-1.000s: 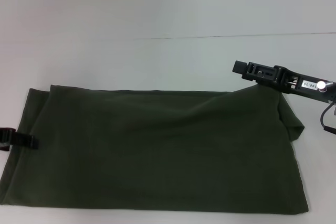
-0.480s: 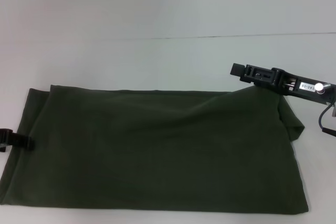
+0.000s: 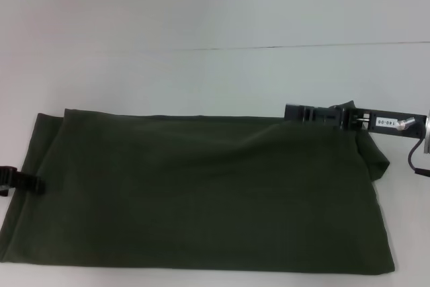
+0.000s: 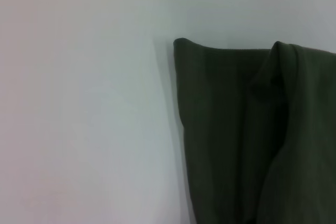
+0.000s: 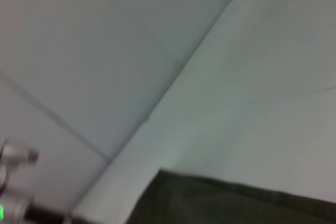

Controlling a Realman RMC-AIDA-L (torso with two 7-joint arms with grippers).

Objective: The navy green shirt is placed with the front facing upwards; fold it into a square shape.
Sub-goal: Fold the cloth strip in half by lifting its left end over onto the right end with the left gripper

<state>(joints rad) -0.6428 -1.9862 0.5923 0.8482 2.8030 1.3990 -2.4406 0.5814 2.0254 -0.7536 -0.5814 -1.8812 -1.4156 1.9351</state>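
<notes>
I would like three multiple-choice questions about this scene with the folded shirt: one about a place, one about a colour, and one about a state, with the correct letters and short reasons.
1. Where is the right gripper?
A. at the far right corner of the navy green shirt
B. at the shirt's near left corner
C. above the shirt's centre

2. What colour is the table around the shirt?
A. black
B. pale grey-white
C. red

3. How does the shirt lie?
A. crumpled in a ball
B. hanging in the air
C. spread as a wide band with plain cloth upward

Answers: 1 A, the head view shows it at that far corner. 2 B, the bare surface is pale. 3 C, it lies flat and no lettering shows.

The left gripper is at the shirt's left edge.
</notes>
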